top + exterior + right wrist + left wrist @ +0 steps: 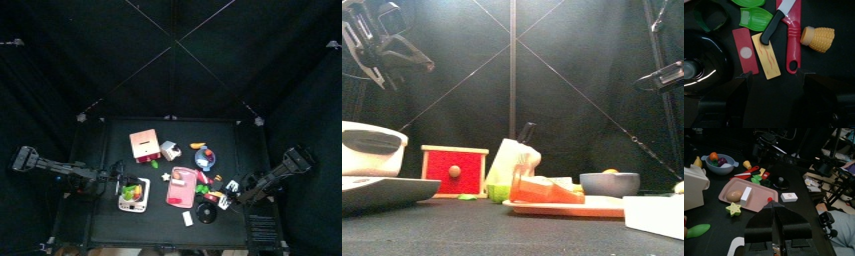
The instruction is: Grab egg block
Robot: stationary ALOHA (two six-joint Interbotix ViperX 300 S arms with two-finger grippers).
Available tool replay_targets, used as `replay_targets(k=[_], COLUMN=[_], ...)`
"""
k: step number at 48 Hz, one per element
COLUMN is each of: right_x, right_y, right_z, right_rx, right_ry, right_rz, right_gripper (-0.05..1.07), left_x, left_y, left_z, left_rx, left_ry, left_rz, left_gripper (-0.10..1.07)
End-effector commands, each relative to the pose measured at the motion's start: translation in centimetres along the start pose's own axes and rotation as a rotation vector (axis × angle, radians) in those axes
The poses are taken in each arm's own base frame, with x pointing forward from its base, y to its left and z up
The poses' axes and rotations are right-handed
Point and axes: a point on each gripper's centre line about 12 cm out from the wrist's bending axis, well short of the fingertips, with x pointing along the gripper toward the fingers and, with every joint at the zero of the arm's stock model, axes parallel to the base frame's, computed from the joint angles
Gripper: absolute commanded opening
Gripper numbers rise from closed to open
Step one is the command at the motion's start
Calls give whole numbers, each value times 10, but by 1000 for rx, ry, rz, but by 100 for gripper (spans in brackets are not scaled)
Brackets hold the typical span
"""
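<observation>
Risk: egg block (pixel 733 194) crowded by white block (pixel 746 195) on pink tray (pixel 767 190); wrong item may be nudged. Left gripper (pixel 774 218) jaws together, right gripper (pixel 777 80) jaws apart.

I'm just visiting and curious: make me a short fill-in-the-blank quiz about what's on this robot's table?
1. The egg lies on a ____ tray.
2. The star beside that tray is ____.
3. The knife with the black handle lies next to a piece of ____.

Missing words: pink; yellow; corn
</observation>
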Motion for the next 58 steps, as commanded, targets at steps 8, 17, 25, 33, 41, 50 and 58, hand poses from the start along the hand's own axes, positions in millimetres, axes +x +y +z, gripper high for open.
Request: replay_targets(k=[8, 17, 25, 33, 41, 50, 58], right_x=[11, 20, 27, 36, 40, 43, 45], right_y=[3, 1, 4, 7, 9, 5, 1], right_z=[-4, -4, -5, -8, -10, -12, -13], right_rx=[-7, -2, 3, -7, -12, 6, 21], right_ry=[17, 34, 47, 62, 69, 80, 90], right_rz=[16, -16, -2, 4, 18, 12, 2], right_gripper=[98, 98, 98, 98, 98, 98, 98], left_x=[1, 1, 1, 1, 1, 1, 1], left_y=[-1, -1, -1, -1, -1, -1, -1], left_z=[4, 3, 3, 3, 3, 2, 2], left_rx=[6, 6, 6, 4, 6, 6, 6], left_ry=[-15, -13, -12, -12, -12, -10, -10], left_rz=[-5, -4, -4, -3, -4, -3, -3], left_gripper=[35, 35, 35, 35, 35, 35, 35])
